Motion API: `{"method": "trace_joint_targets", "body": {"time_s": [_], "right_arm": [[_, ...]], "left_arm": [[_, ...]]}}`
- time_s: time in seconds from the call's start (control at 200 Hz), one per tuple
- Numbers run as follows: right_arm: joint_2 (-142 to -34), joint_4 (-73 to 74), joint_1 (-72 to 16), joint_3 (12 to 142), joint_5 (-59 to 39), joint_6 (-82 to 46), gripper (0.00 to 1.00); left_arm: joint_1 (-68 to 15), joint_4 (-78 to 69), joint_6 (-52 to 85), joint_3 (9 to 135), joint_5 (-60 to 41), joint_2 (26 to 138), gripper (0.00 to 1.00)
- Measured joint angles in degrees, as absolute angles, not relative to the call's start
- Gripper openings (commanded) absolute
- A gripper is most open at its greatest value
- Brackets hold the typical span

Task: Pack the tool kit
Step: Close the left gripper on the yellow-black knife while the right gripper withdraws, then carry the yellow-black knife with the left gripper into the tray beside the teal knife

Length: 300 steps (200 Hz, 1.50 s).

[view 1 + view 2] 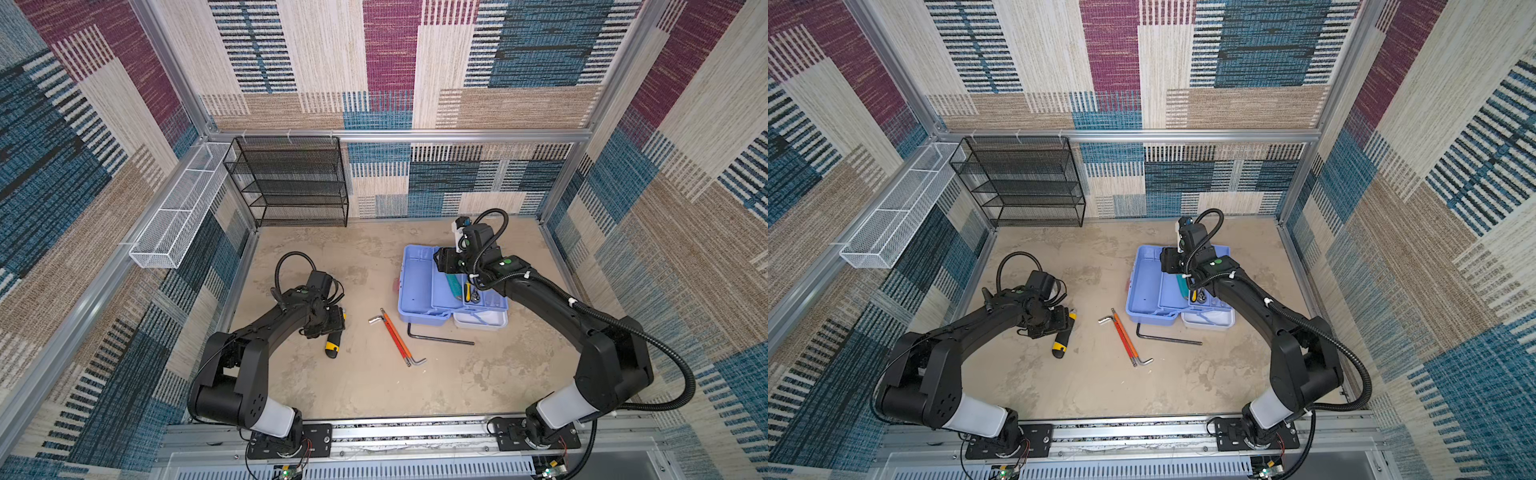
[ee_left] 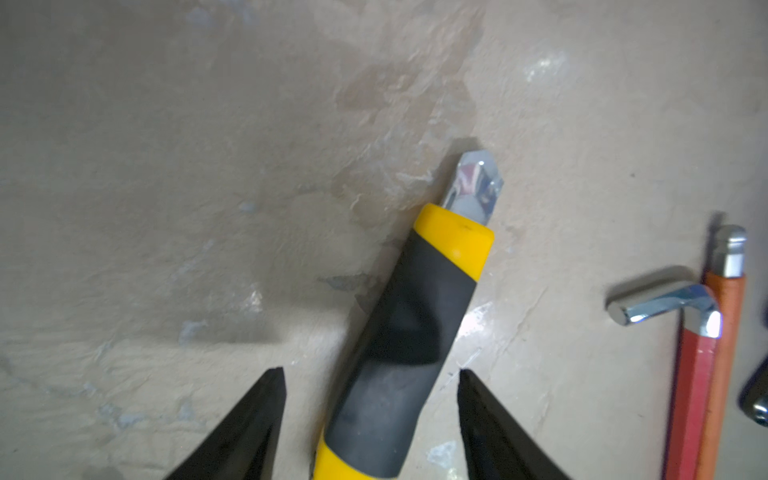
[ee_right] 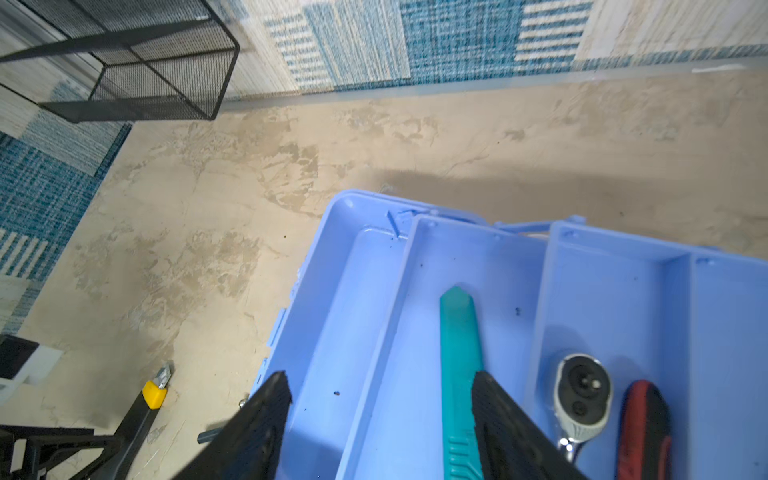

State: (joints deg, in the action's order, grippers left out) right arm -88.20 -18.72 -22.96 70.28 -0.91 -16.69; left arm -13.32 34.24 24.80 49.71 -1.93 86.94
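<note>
The tool kit (image 1: 417,286) (image 1: 1144,286) lies open at the right in both top views, with light blue base and trays (image 3: 374,291) and a white lid (image 1: 482,322). A teal utility knife (image 3: 457,332), a ratchet (image 3: 582,395) and a red-black handle (image 3: 644,424) lie in the trays. My right gripper (image 3: 380,374) (image 1: 446,262) hangs open over the trays, holding nothing; the teal knife lies beside one finger. My left gripper (image 2: 371,372) (image 1: 332,322) is open, its fingers standing on either side of a yellow-black utility knife (image 2: 407,332) (image 1: 334,345) on the floor, with gaps on both sides.
Red and orange hex keys (image 1: 397,336) (image 2: 706,353) and a long black one (image 1: 440,338) lie between the arms. A black wire-mesh rack (image 1: 291,183) (image 3: 124,62) and a white mesh basket (image 1: 174,216) stand at the back left.
</note>
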Motion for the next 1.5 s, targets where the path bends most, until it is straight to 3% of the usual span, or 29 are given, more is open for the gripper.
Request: {"method": "trace_joint_targets", "body": {"time_s": [0.205, 0.341, 0.601, 0.867, 0.982, 1.122, 1.503], "right_arm": [[-85.41, -16.91, -17.85, 68.36, -1.04, -15.22, 0.84], [-84.25, -16.62, -16.1, 67.37, -0.43, -13.56, 0.85], [-81.62, -16.38, -9.5, 62.11, -1.72, -13.08, 0.85], [-80.38, -16.1, -8.16, 60.31, -3.38, -12.99, 0.86], [-80.12, -15.62, -7.33, 59.07, -3.42, -12.82, 0.87], [-79.46, -14.81, -5.87, 56.75, -4.51, -12.84, 0.88], [-78.98, -11.49, -1.34, 52.31, -9.61, -13.08, 0.88]], "left_arm": [[-14.22, 34.79, 24.73, 50.94, -1.91, 90.26, 0.61], [-14.81, 34.74, 24.64, 52.12, -1.54, 92.73, 0.54], [-15.53, 35.33, 24.88, 52.75, 0.16, 94.3, 0.52], [-15.44, 35.73, 25.3, 52.69, 0.8, 94.08, 0.32], [-15.44, 35.57, 25.63, 52.31, 0.62, 93.95, 0.19], [-15.44, 35.59, 25.71, 52.62, 0.47, 93.41, 0.11], [-15.75, 36.67, 28.08, 58.98, -5.52, 92.38, 0.05]]}}
